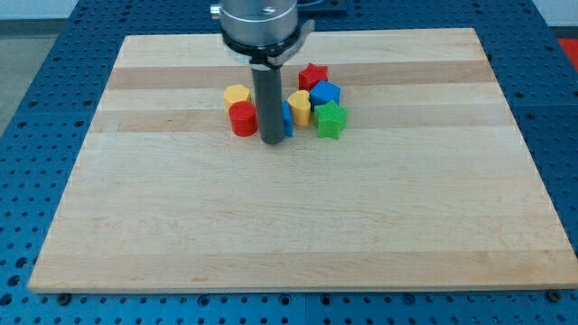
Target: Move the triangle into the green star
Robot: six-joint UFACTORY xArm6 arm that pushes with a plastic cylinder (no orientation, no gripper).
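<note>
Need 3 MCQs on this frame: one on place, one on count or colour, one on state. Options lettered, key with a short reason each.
1. Where is my tip relative to the blocks?
A. Alone at the view's bottom
B. Between the red cylinder and a blue block that the rod partly hides
C. To the right of the green star

2. How many yellow blocks show?
A. None
B. Two
C. Four

3. How does the green star lie relative to its nearest neighbours?
A. Off the wooden board
B. Far apart from every block
C. Packed close against the blue block above it, a yellow block at its left

Key: 1 B, the rod comes down in the gap between red and blue. 2 B, one yellow sits above the red cylinder, one left of the star. 3 C, the star is at the cluster's right edge, crowded by both; the red star is further up.
</note>
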